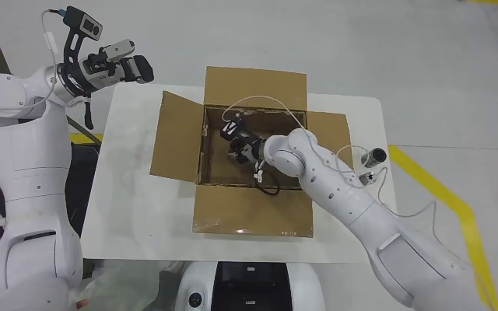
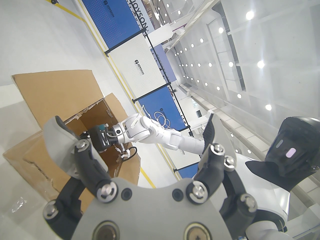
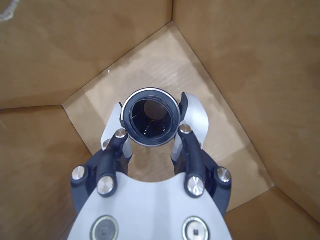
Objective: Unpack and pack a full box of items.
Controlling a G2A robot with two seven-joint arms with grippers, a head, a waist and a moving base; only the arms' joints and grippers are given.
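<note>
Box: an open cardboard box (image 1: 253, 211) with its flaps folded outward, sitting on the white tabletop (image 1: 124, 194).
Right end effector (image 3: 152, 116): lowered inside the box, with its fingers (image 3: 198, 116) clamped on either side of a black hollow cylinder (image 3: 151, 136) (a metal ring runs round its mouth). It is held over the box floor.
Left end effector (image 2: 135, 123): raised beyond the tabletop's far-left corner, well apart from the box, its fingers spread wide.
Other cylinder (image 1: 374, 156): standing on the tabletop near the box's right flap.
</note>
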